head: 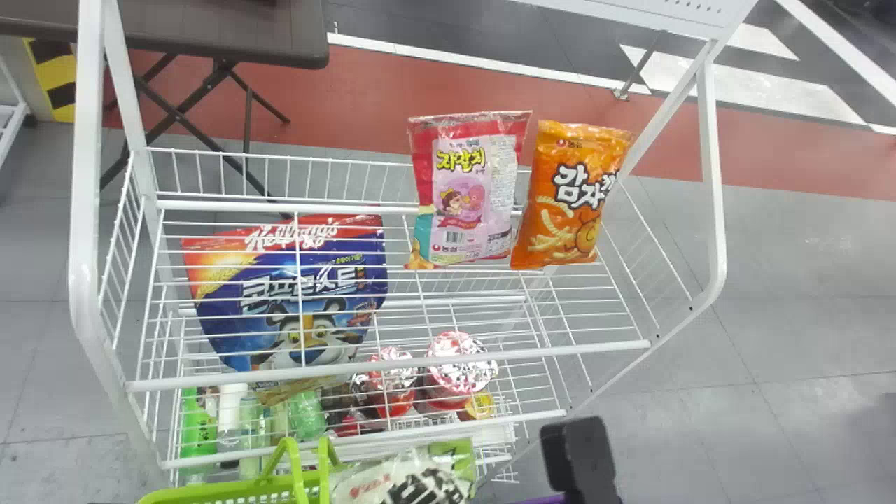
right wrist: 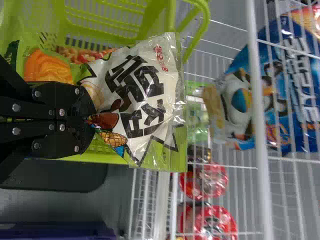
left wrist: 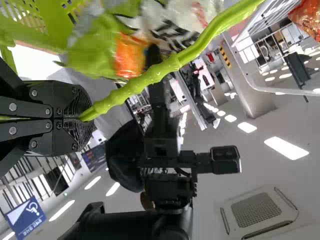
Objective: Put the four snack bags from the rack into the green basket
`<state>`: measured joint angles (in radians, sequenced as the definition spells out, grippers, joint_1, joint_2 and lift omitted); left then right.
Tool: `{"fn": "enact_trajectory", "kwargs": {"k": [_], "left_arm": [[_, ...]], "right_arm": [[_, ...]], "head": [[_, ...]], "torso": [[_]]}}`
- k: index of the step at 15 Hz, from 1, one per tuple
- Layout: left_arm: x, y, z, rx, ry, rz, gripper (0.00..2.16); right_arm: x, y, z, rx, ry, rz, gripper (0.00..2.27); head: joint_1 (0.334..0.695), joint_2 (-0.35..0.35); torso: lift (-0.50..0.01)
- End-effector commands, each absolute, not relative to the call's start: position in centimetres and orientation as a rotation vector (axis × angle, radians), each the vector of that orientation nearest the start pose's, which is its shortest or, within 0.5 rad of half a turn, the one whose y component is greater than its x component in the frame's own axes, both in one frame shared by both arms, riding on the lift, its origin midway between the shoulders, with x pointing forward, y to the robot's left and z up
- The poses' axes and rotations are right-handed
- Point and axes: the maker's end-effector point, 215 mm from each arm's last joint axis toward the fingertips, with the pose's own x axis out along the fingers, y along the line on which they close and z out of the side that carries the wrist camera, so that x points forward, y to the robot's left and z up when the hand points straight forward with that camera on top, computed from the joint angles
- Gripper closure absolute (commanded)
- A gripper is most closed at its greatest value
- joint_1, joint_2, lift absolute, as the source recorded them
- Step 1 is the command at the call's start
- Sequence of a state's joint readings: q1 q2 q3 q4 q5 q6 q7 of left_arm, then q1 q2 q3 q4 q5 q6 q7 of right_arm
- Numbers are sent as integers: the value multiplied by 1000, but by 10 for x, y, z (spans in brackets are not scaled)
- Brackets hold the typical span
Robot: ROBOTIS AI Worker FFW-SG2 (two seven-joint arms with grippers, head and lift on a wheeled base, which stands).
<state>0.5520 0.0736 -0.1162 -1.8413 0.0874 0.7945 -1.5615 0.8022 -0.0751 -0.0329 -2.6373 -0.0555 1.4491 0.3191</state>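
Observation:
In the head view, a black part of my right gripper [head: 581,458] shows at the bottom edge, right of a white-and-green snack bag [head: 413,483] beside the green basket [head: 224,490]. The right wrist view has that gripper [right wrist: 90,120] shut on one end of this bag [right wrist: 140,95], held over the basket [right wrist: 100,22]. A green bag with orange chips pictured [right wrist: 47,65] lies in the basket. A pink bag [head: 469,189] and an orange bag [head: 574,196] stand on the rack's upper shelf. My left gripper [left wrist: 82,117] is shut on the basket's handle [left wrist: 165,67].
The white wire rack [head: 392,367] stands ahead, its front bar near the basket. A blue cereal bag [head: 294,294] is on its left side. Red-lidded cups [head: 458,371] and bottles [head: 199,427] are lower down. A dark folding table [head: 231,31] stands behind.

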Motion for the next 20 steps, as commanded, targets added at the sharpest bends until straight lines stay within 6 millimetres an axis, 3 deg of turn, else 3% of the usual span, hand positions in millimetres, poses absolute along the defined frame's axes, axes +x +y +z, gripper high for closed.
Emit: {"fn": "enact_trajectory", "kwargs": {"k": [1, 5, 9, 10, 11, 13, 18, 19, 20], "left_arm": [[122, -12, -448, -866, 848, -1538, 2132], [120, -15, -446, -861, 848, -1548, 2132], [114, -16, -445, -864, 851, -1550, 2132], [114, -16, -443, -861, 847, -1552, 2132], [114, -16, -442, -857, 844, -1553, 2132], [112, -17, -442, -862, 847, -1556, 2132], [111, -18, -442, -860, 844, -1559, 2132], [109, -18, -442, -862, 843, -1560, 2132], [109, -19, -442, -861, 842, -1560, 2132]], "right_arm": [[165, -162, -499, 156, 1225, 336, 2159], [179, -130, -512, 160, 1176, 404, 2155], [169, -104, -519, 184, 1203, 466, 2138], [165, -96, -520, 187, 1208, 485, 1986], [162, -94, -520, 187, 1212, 494, 1588], [161, -98, -520, 188, 1215, 488, 6], [190, -137, -504, 233, 1129, 428, 63], [201, -146, -498, 233, 1091, 415, 63], [226, -155, -487, 222, 1002, 393, 63]], "head": [[695, -350], [695, -350], [695, -350], [695, -350], [695, -350], [695, -350], [695, -350], [695, -350], [695, -350]], "torso": [[-6], [-6], [-6], [-6], [-6], [-6], [-6], [-6], [-6]]}}
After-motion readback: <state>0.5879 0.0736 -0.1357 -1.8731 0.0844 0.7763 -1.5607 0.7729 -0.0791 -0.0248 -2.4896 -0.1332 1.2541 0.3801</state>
